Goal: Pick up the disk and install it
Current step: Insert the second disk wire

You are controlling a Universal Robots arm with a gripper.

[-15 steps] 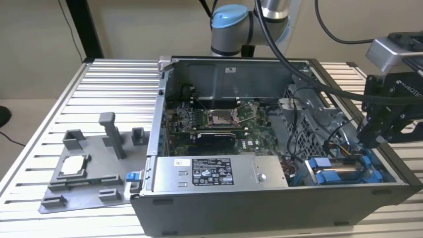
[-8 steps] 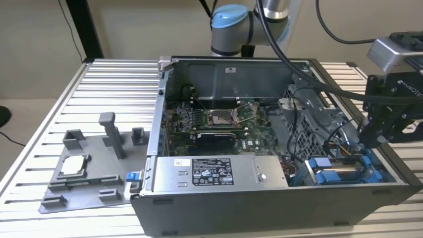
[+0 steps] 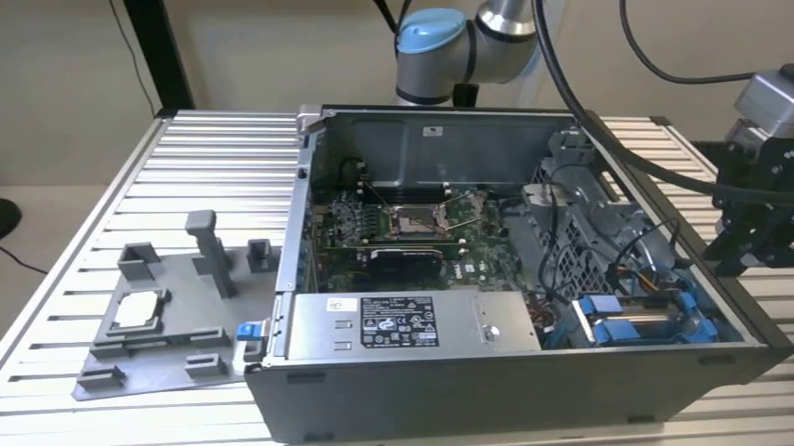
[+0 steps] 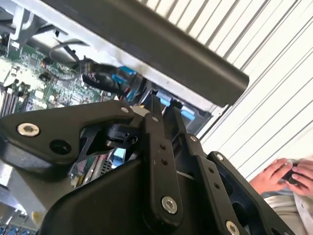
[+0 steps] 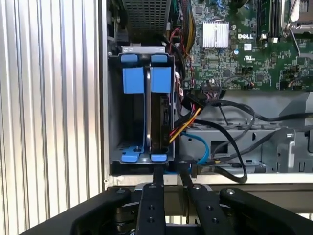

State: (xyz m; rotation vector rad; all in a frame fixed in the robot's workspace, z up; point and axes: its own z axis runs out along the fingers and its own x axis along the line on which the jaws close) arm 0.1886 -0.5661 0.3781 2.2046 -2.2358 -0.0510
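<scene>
The disk [image 5: 161, 117] stands on edge in the drive bay [image 5: 113, 107] at the corner of the open computer case, its blue carrier tabs showing at both ends. A second blue carrier [image 5: 133, 81] sits beside it. In the exterior view the blue carriers [image 3: 635, 327] lie at the case's front right. My gripper [image 5: 171, 177] hovers just outside the case wall, in line with the bay, its black fingers [image 5: 157, 188] a narrow gap apart with nothing between them. It hangs at the exterior view's right [image 3: 734, 258] and appears close up in the second wrist view [image 4: 160, 105].
The case [image 3: 496, 372] rests on a ribbed aluminium table [image 3: 211, 158]. Black, yellow and blue cables [image 5: 215, 127] run beside the bay. A grey fixture [image 3: 162, 316] holding a small silvery chip lies at the exterior view's left. A person's hands [image 4: 288, 174] are off the table's edge.
</scene>
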